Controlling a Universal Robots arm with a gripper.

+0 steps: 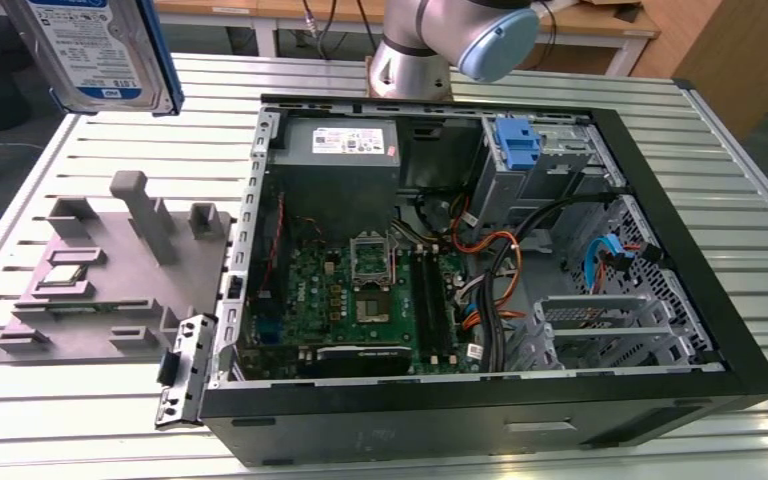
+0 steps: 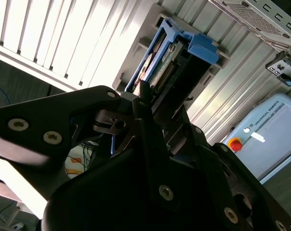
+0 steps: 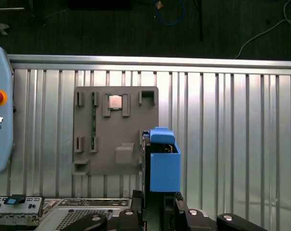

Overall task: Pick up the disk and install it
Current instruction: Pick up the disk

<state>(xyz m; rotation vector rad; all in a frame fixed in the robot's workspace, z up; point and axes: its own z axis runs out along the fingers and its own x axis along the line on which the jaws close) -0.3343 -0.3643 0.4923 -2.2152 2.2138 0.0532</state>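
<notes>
Fingers (image 2: 146,120) of the gripper (image 2: 152,89) are gripping the disk (image 2: 167,55) by one end.

- Exterior view's far left: the disk (image 1: 97,50) is hanging raised above the slatted table (image 1: 758,200), its label showing and blue rails running along its sides.
- Below it: a grey holder plate (image 1: 117,270) is lying on the table, carrying a square chip (image 1: 64,277).
- Centre: the open computer case (image 1: 491,410) is lying on its side, showing a green board (image 1: 357,300) and a grey power box (image 1: 337,140). The arm (image 1: 438,40) is standing behind it.
- Further right: a blue bracket (image 1: 518,140) is sitting in the drive bay.
</notes>
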